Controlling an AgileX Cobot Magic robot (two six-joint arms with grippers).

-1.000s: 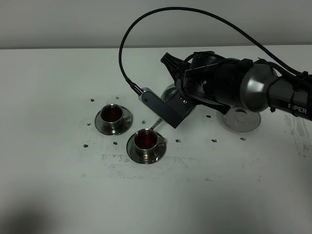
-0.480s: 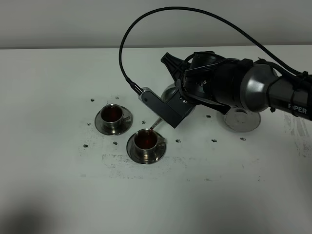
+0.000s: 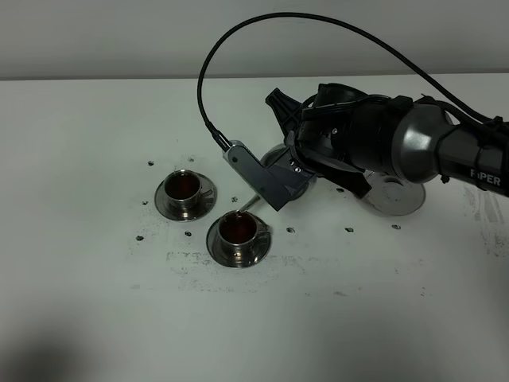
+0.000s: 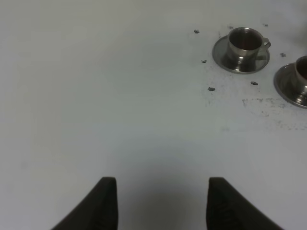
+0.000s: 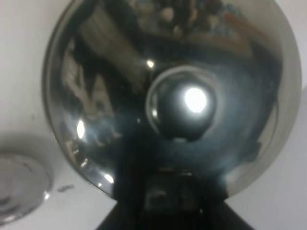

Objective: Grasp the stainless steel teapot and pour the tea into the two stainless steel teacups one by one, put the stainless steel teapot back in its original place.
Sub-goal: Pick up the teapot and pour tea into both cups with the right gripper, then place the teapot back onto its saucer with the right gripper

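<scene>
arm shell: right arm (image 3: pixel 413 151) is glossy black with a grey rounded joint section
marking: white letters "PER" legible on its dark casing
cable: thin black cable (image 3: pixel 318 20) arcs overhead
wrist camera: grey rectangular block (image 3: pixel 258 177)
left fingers (image 4: pixel 103 203): two dark, matte, tapered

We have the exterior high camera looking down from the near side across the white table (image 3: pixel 95 318), wide and far off. Our left wrist camera sits low at the left, well back, facing forward across bare table, with the far teacup (image 4: pixel 244 43) and the near teacup (image 4: pixel 301 76) at its upper right edge; both cups also show in the high view. Our right wrist camera looks from very close onto the teapot (image 5: pixel 172 96) lid, with the coaster (image 5: pixel 19 187) at its edge.
</scene>
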